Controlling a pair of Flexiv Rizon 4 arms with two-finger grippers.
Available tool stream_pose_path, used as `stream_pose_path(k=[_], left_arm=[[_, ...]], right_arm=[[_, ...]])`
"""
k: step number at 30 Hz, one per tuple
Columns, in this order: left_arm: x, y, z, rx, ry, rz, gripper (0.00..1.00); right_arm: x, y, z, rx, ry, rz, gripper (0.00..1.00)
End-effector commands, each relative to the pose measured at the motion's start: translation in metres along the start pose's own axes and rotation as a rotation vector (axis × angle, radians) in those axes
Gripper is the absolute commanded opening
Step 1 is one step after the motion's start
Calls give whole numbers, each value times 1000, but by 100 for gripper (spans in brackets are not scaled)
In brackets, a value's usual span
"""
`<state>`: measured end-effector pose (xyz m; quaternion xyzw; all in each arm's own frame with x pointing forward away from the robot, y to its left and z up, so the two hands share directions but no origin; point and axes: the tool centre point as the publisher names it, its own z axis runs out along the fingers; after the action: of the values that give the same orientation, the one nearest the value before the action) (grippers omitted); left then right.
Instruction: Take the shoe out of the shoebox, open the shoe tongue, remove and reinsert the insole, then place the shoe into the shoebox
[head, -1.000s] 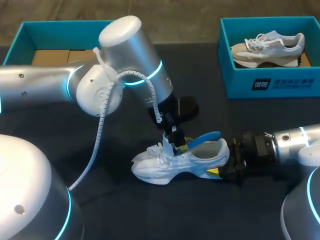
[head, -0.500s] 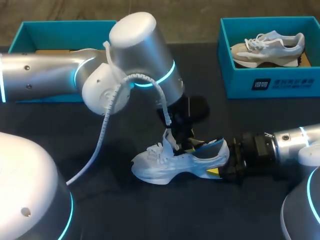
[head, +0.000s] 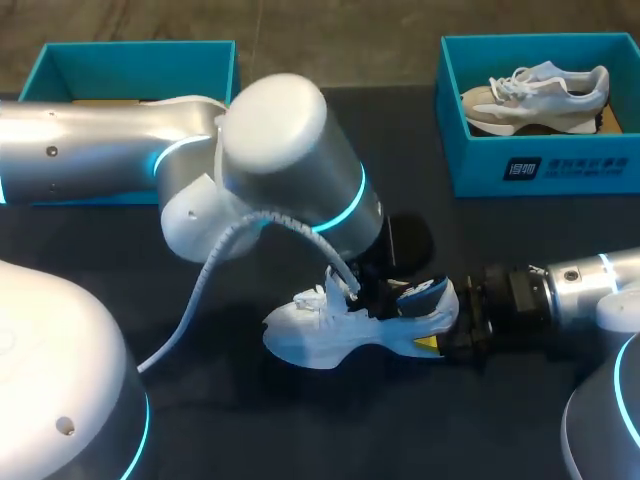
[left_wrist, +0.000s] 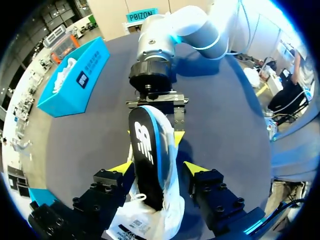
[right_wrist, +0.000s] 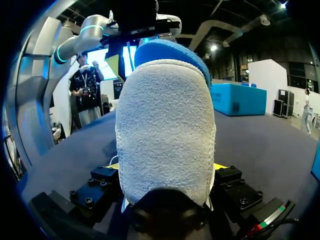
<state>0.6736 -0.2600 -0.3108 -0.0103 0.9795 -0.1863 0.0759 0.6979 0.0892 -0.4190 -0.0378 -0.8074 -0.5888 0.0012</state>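
A white shoe (head: 340, 325) lies on the dark table, toe to the left. Its blue-edged black insole (left_wrist: 150, 150) rests in the shoe's opening, heel end slightly raised (head: 420, 292). My left gripper (left_wrist: 157, 167) hangs over the shoe's middle, open, a yellow fingertip (left_wrist: 122, 167) standing at each side of the shoe and insole. In the head view the left wrist hides most of that gripper (head: 375, 290). My right gripper (head: 455, 328) is shut on the shoe's heel (right_wrist: 165, 130), its fingers (right_wrist: 220, 167) pressed against both sides.
A teal shoebox (head: 540, 165) at the back right holds a second shoe (head: 535, 95). Another teal box (head: 130, 60) stands at the back left with cardboard inside. My left arm's large elbow (head: 280, 150) hangs over the table's middle.
The left gripper let go of the insole and opened. The insole went from sticking up out of the shoe to lying down inside it. The left arm rose a little and shifted right.
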Motion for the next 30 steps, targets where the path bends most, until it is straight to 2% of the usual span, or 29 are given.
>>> stream_pose_path(k=[1,3,7,20,25,28,30], left_arm=[[3,-10,9,-15,-62,-6,63],[3,-12,11,-20,-82,-9,56],[3,-17,15,-26,-114,-8,51],[2,-19,29,-45,-169,-39,47],[-5,-18,31,-44,-172,-63,28],[-8,-17,30,-43,-169,-71,0],[-9,-16,30,-41,-170,-76,0]], right_arm=[[1,0,1,4,-1,1,0],[1,0,1,4,-1,1,0],[1,0,1,4,-1,1,0],[1,0,1,4,-1,1,0],[1,0,1,4,-1,1,0],[1,0,1,4,-1,1,0],[1,0,1,4,-1,1,0]])
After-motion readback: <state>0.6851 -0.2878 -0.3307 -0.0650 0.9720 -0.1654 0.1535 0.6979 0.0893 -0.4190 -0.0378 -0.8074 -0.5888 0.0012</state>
